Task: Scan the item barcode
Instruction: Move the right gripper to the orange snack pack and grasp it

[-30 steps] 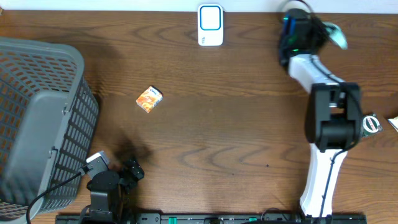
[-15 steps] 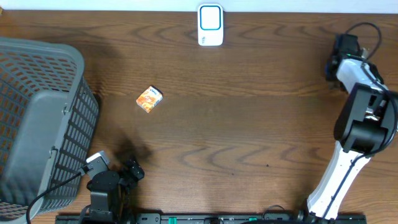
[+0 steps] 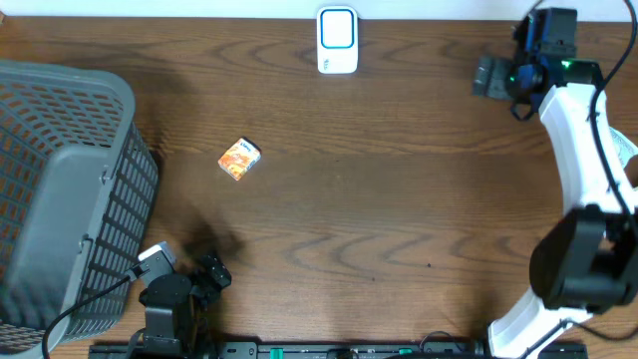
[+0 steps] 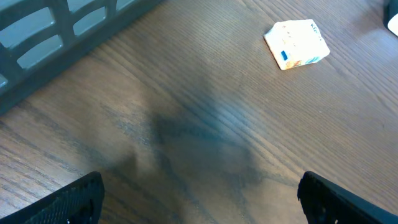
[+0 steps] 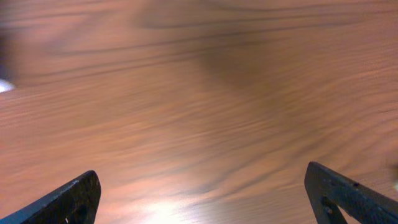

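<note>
From above, we see the small orange box (image 3: 239,159) lying on the counter (image 3: 379,199), left of the middle. It is apart from the grey basket (image 3: 60,189) at the left edge and well apart from the white scanner (image 3: 337,40) at the far edge. The left hand (image 3: 211,271) is at the near edge and the right hand (image 3: 488,77) at the far right. In the left wrist view, the fingers (image 4: 68,199) stand wide apart and hold nothing; the box (image 4: 296,43) lies ahead, to the right. In the right wrist view, the fingers (image 5: 62,202) are also wide apart, with only wood between them.
</note>
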Controlling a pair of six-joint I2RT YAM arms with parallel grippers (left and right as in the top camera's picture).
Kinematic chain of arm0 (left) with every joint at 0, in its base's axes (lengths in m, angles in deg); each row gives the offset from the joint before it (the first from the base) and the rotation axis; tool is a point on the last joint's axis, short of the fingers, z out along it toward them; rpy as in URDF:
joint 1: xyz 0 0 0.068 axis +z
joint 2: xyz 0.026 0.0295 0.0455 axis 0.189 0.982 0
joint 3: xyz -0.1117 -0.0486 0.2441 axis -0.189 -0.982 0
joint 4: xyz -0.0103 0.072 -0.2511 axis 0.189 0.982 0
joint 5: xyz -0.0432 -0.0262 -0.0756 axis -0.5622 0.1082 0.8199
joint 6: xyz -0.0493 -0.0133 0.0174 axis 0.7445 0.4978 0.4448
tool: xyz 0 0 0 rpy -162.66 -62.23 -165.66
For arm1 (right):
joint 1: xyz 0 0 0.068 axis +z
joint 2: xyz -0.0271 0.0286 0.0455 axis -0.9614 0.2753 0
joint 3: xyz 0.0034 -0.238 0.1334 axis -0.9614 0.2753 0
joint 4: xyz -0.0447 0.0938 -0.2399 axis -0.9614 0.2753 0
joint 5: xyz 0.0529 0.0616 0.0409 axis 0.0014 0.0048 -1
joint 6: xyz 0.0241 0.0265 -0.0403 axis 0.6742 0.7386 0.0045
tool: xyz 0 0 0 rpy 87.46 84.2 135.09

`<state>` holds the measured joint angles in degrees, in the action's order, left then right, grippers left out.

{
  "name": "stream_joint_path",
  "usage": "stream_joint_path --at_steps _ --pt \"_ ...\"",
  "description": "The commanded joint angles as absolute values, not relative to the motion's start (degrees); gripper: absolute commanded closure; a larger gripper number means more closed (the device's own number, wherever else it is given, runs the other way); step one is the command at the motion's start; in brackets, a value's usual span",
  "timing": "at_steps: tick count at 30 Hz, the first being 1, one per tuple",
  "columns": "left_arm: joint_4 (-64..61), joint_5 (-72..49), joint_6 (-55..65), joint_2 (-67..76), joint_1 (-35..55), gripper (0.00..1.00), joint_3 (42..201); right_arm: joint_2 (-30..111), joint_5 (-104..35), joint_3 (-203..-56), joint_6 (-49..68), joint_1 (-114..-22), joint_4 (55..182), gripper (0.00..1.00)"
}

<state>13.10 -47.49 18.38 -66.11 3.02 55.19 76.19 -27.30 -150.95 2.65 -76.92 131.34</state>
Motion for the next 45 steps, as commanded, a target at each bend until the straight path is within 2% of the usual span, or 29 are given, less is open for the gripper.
stream_joint_path --at_steps 1,5,9,16,28,32,41,45 --pt "16.5 -49.2 18.1 -66.3 3.2 0.02 54.8 74.6 -40.7 -151.1 7.6 -70.0 133.7 0.01" --pt "16.5 -49.1 18.1 -66.3 3.2 0.02 54.8 74.8 -42.2 -150.5 6.8 -59.3 134.7 0.01" --pt "16.5 -49.2 18.1 -66.3 3.2 0.02 54.8 74.8 -39.4 -148.9 4.6 -48.5 129.9 0.01" --pt "16.5 -49.2 18.1 -66.3 3.2 0.02 54.8 74.8 -32.3 -145.4 4.6 -38.7 119.5 0.01" --pt "16.5 -49.1 18.1 -66.3 3.2 0.02 54.8 78.8 -34.1 -142.0 1.9 -37.6 104.7 0.01" --pt "16.5 -49.1 18.1 -66.3 3.2 0.02 54.8 83.7 -45.6 -142.1 2.0 -38.0 100.7 0.01" --pt "16.5 -49.1 18.1 -66.3 3.2 0.02 54.8 96.2 -52.2 -148.5 5.1 -37.7 96.5 0.01" --pt "16.5 -49.2 18.1 -66.3 3.2 0.02 54.8 97.4 -53.7 -151.0 6.1 -37.7 94.8 0.01"
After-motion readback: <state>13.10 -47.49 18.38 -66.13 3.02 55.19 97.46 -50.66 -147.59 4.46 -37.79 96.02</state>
